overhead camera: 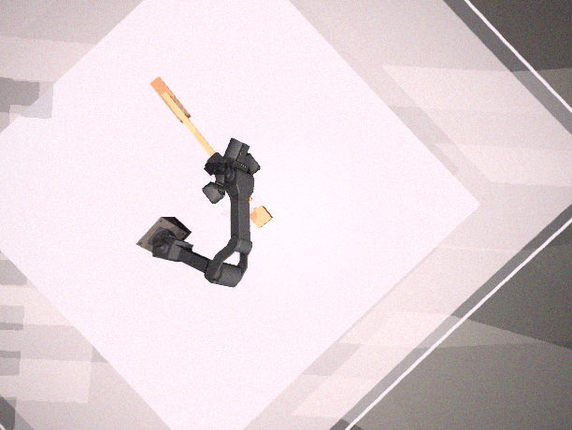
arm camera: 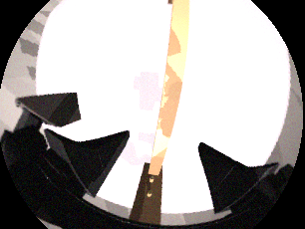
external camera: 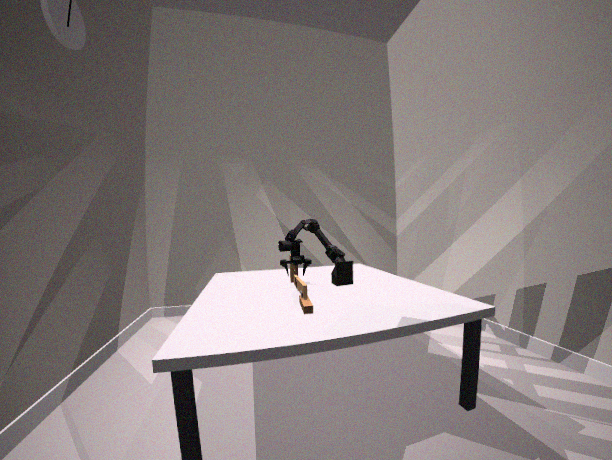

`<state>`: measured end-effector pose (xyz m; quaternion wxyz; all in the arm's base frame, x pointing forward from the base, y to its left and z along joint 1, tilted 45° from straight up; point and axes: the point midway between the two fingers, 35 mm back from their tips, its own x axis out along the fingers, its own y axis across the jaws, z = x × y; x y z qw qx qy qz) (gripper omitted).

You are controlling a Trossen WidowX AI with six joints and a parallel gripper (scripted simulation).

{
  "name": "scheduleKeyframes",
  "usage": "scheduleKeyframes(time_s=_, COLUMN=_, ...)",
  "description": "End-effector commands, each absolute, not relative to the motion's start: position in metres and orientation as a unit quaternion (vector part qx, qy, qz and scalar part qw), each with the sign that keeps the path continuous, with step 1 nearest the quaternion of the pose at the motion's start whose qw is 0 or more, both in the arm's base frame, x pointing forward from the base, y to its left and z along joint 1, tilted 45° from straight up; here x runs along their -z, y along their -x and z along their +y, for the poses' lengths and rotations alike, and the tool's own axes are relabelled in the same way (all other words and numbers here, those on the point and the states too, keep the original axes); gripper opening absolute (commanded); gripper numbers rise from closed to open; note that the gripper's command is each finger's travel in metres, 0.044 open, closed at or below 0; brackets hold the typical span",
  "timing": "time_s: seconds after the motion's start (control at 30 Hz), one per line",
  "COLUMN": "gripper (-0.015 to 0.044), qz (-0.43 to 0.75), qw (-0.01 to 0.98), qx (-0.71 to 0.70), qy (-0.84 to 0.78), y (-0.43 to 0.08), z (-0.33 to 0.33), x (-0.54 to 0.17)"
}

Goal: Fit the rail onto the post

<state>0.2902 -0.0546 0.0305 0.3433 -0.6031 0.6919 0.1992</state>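
Wooden rail point(arm camera: 173, 69) looks stiff, light; spread, empty hand point(arm camera: 161, 161) straddles it, best gripped toward six o'clock, near the post point(overhead camera: 260, 216)

Table top point(external camera: 260, 320): white, flat, with a curved front edge in the exterior view; a tilted square seen from above.
Table legs point(external camera: 186, 415): dark, square, two visible beneath the table's front corners.
Walls point(external camera: 270, 125): grey, streaked with pale angular patches, meeting in a corner behind the table.
Floor point(external camera: 360, 400): grey, patched with light around the table.
Floor line point(external camera: 80, 360): thin, white, left of the table.
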Motion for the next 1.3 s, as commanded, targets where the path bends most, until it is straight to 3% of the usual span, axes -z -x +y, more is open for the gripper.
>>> scheduleKeyframes(time_s=0.0, gripper=0.0440, qz=0.693, qw=0.339, qx=-0.201, qy=0.604, y=-0.289, z=-0.060, x=-0.025)
scheduleKeyframes(time_s=1.0, gripper=0.0440, qz=0.693, qw=0.338, qx=-0.199, qy=0.605, y=-0.284, z=-0.092, x=0.006)
scheduleKeyframes(time_s=1.27, gripper=0.0230, qz=0.693, qw=0.338, qx=-0.199, qy=0.605, y=-0.284, z=-0.092, x=0.006)
